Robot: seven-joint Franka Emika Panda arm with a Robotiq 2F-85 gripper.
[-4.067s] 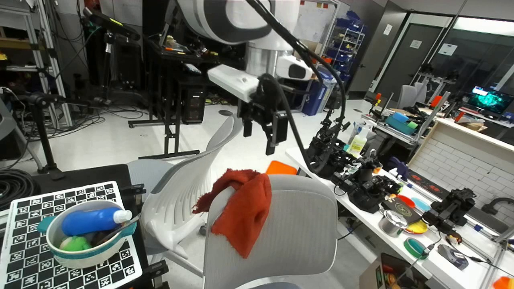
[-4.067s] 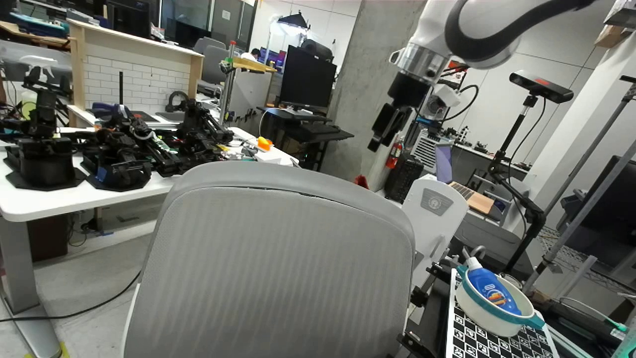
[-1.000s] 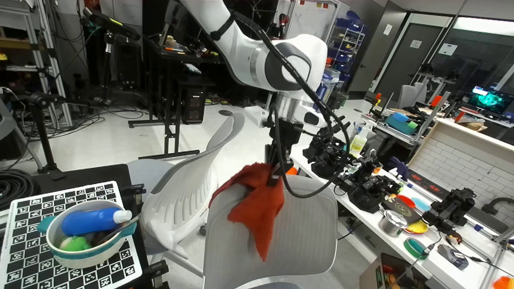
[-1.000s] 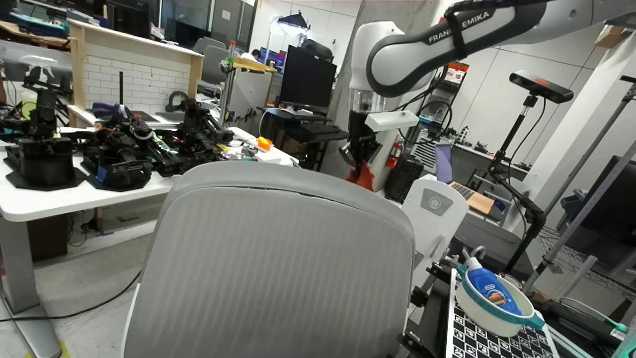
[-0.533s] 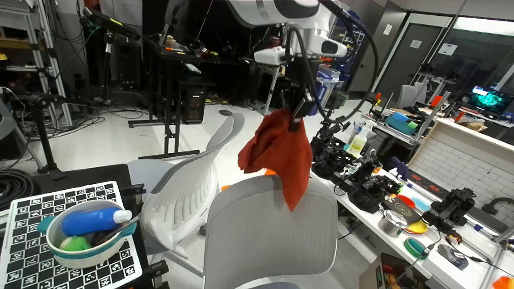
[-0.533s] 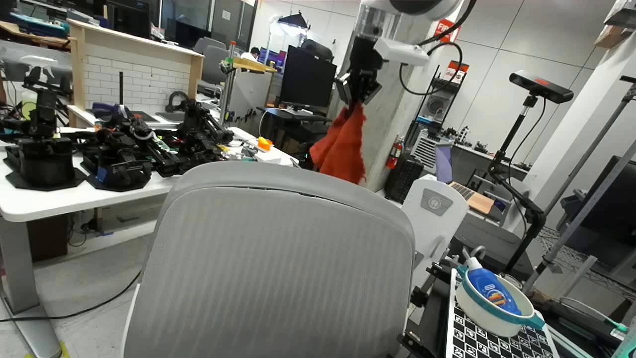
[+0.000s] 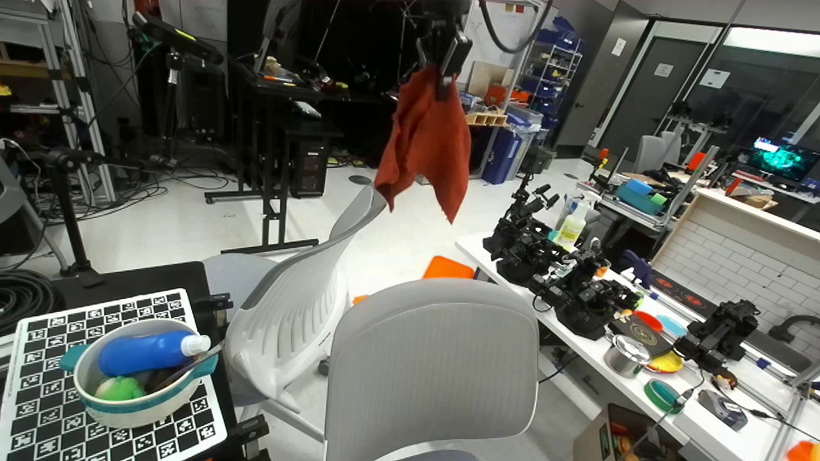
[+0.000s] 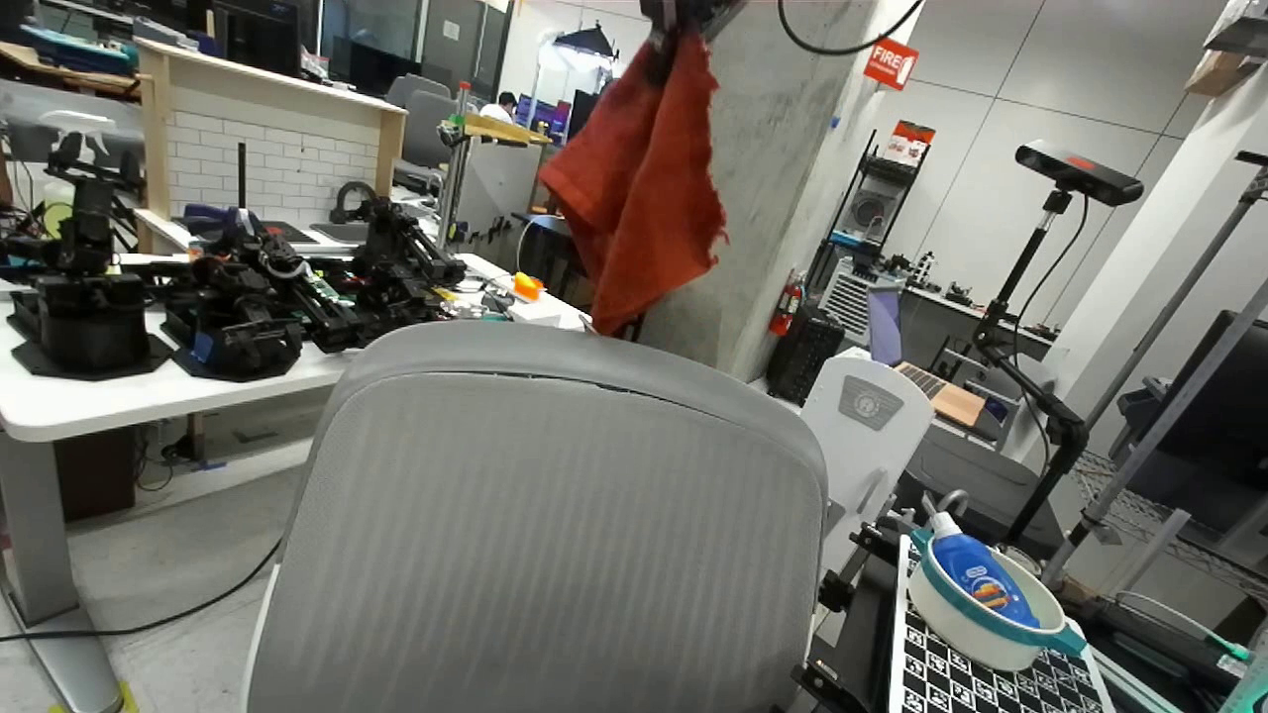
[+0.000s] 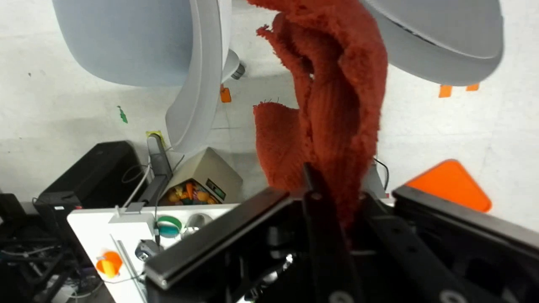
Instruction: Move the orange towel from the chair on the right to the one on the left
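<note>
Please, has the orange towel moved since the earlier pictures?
Yes, upward. In an exterior view, the orange towel was earlier draped over the right-hand chair's backrest; now it hangs clear above it, held in the tool.

Pale floor (image 7: 407, 240), concrete pillar (image 8: 778, 158), white table (image 8: 109, 404), lit lamp (image 8: 585, 42)

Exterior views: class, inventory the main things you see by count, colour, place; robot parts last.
Towel: one, orange-red, upper middle of both exterior views.
Front chair: one, grey, lower middle of an exterior view.
Neighbouring chair: one, white-backed, left of that.
Board: one, black-and-white patterned, lower left there.
Bowl: one, white-and-teal, on the board.
Bottle: one, blue, in the bowl.
Machinery: several pieces, black, on a white table.
Claw: one, black, closed on the towel.
</note>
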